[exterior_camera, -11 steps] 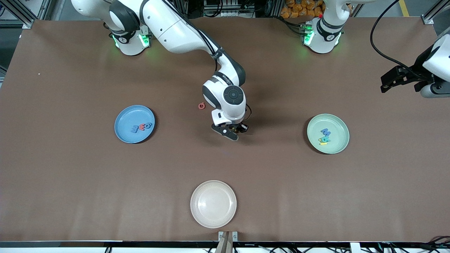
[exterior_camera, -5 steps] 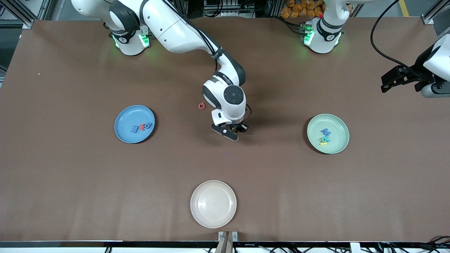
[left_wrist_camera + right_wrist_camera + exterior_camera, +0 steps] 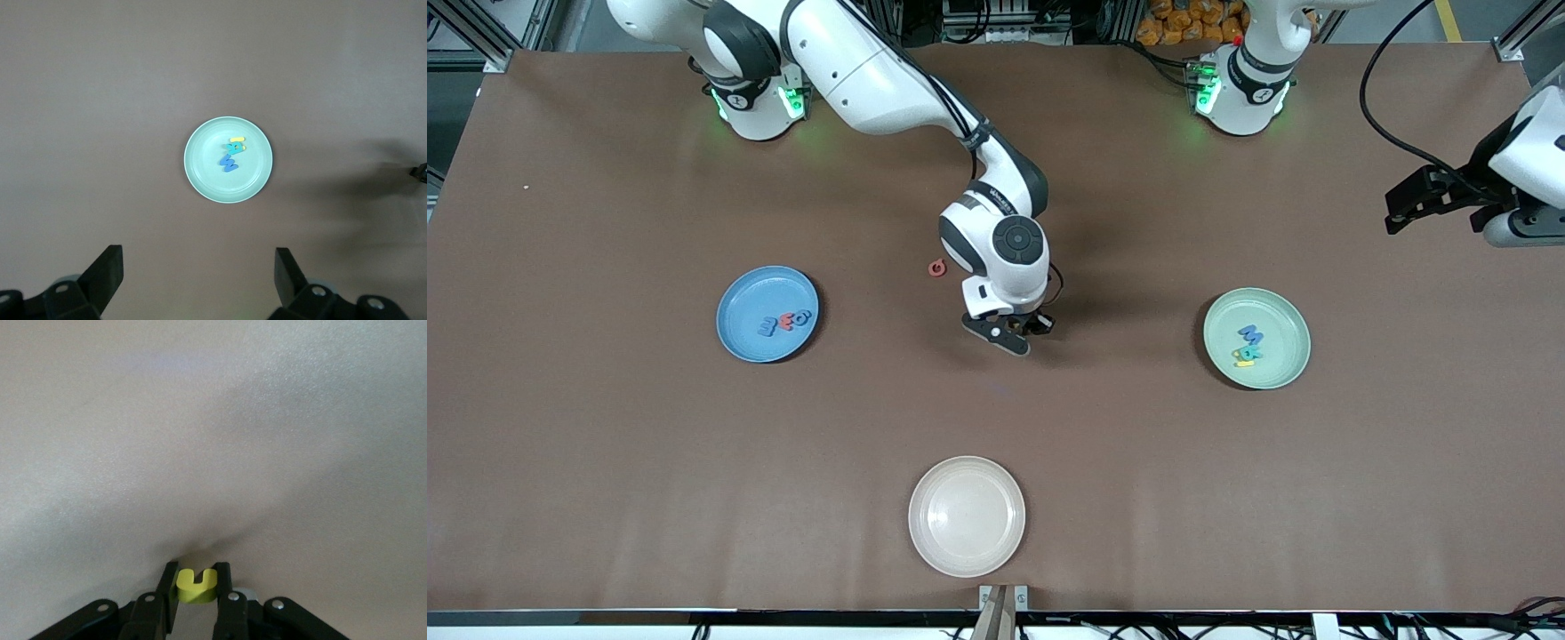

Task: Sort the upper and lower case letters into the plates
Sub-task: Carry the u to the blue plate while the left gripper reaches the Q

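Right wrist view is showing the right end effector (image 3: pixel 195 587) pinching a small yellow letter (image 3: pixel 195 585), shaped like a U, low against the brown worktop (image 3: pixel 213 420) near its middle. To do this step well, the lift should probably go straight up, keeping the pinch firm on so thin a piece, then carry it to whichever plate suits its case. The blue plate (image 3: pixel 734 307) is lying toward the right arm's end with three letters in it; the mint green plate (image 3: pixel 1285 311) is sitting toward the left arm's end, also holding a small cluster. A red letter (image 3: pixel 936 268) is waiting loose on the worktop, beside the right arm's wrist. The left end effector (image 3: pixel 197 277) is hanging open and idle, high over its own end of the worktop.

From the front, the wrist is hiding the yellow letter entirely. Whether it is upper or lower case is hard to judge, as are the letters on the plates.
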`<state>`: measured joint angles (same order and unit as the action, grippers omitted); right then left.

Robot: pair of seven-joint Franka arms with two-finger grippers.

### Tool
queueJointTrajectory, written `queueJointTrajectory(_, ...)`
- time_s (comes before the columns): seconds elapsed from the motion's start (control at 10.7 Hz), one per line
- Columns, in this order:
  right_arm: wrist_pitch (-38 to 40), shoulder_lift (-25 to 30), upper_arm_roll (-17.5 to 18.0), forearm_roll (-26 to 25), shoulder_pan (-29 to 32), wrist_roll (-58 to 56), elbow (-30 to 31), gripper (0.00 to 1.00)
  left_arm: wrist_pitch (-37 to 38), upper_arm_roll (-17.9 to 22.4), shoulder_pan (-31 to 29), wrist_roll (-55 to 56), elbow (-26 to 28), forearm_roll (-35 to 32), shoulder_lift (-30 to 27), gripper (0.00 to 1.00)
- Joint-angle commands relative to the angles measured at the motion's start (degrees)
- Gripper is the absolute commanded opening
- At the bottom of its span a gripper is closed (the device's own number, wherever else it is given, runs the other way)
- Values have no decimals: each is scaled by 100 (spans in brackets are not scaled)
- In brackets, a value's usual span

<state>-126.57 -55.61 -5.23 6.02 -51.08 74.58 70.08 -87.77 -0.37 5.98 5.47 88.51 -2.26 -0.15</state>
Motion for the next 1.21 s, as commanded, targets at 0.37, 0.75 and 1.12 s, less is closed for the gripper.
queueJointTrajectory(0.37,-87,-170,-4,-119,63,39,-100,16,-30,-218,61,42,17,33,59,100)
queueJointTrajectory(0.75,-78,-4,-4,-101,142,-434,162,12,-39,-218,96,51,-1,42,59,100)
queueJointTrajectory(1.12,518,401,13,-40,308,-1120,515,12,-56,-420,140,234,8,59,59,100)
